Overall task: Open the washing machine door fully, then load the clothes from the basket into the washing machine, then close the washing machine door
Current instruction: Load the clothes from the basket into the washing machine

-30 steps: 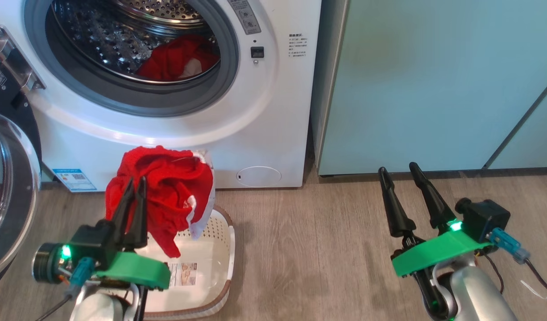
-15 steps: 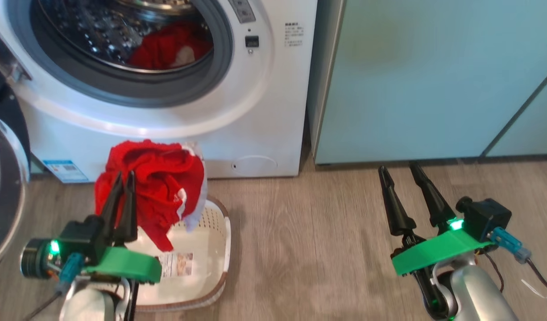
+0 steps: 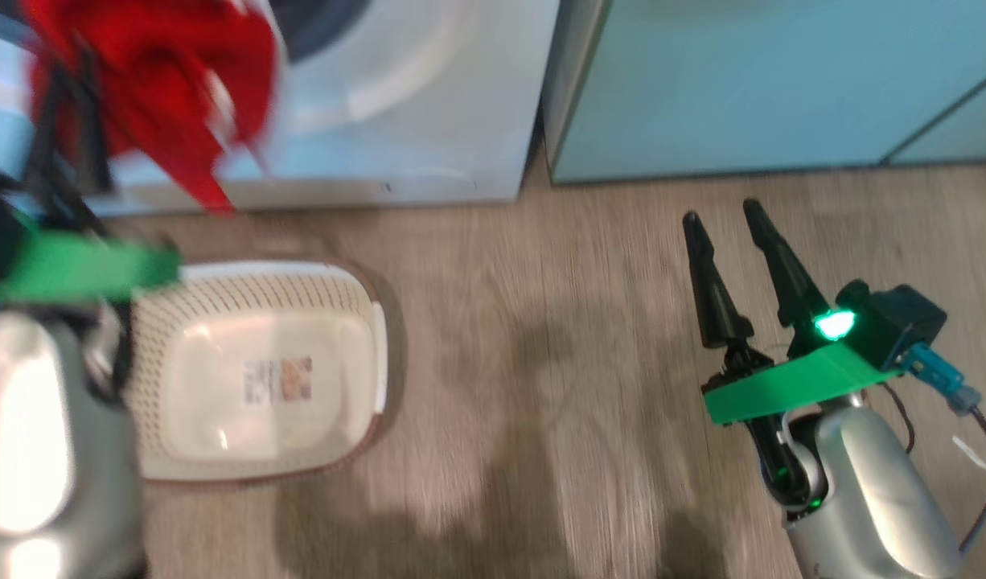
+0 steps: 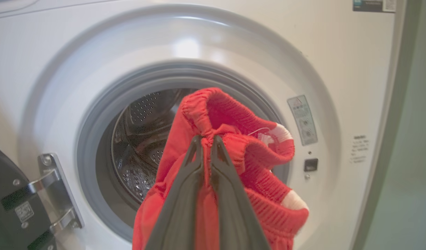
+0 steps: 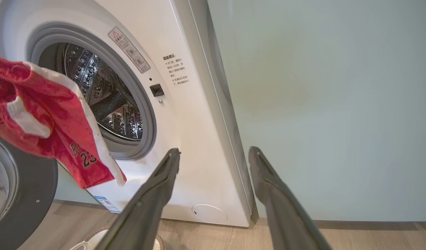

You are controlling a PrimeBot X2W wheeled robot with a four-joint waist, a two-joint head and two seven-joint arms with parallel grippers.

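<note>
My left gripper is shut on a red knit garment, which hangs in front of the washing machine at its open drum mouth. In the blurred head view the clothes hang at the top left, above and behind the basket, which holds just its sticker. The washing machine door stands open at the left, its black rim below the garment. My right gripper is open over the floor, well right of the basket, with nothing between its fingers.
Pale teal cabinets stand right of the machine, with a narrow gap between them. The round white flap sits low on the machine's front. Wooden floor lies between the basket and my right arm. The door's steel hinge is left of the drum.
The head camera has tilted down. My left gripper has lifted the red garment from over the basket up to the drum mouth. The right gripper has shifted slightly.
</note>
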